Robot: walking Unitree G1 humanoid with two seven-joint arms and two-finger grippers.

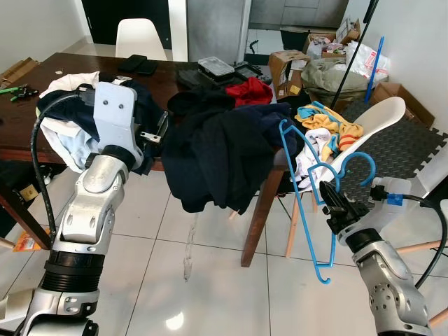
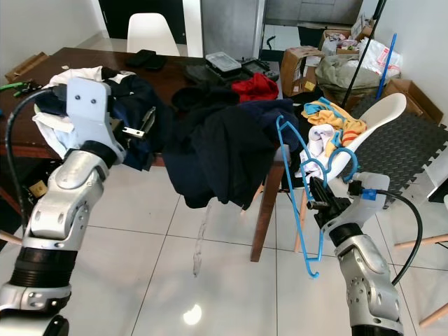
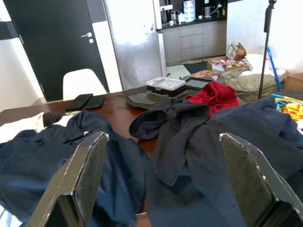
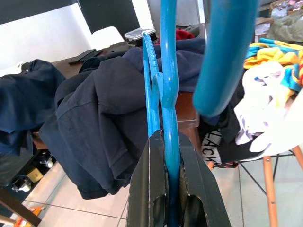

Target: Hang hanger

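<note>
Plastic blue hanger (image 1: 306, 183), thin and triangular, sits clenched in right end effector (image 1: 329, 201); left end effector (image 3: 161, 179) spread wide over rumpled dark clothes (image 1: 220, 150) on the bench (image 1: 21, 119).

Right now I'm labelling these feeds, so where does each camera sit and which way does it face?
Left and right eye views: on the head, looking forward and down at the cluttered table; both silver arms show.
Left wrist view: along the open left gripper towards dark clothes.
Right wrist view: along the right gripper, shut on the blue hanger.
Shared: every view shows the dark clothes.
</note>
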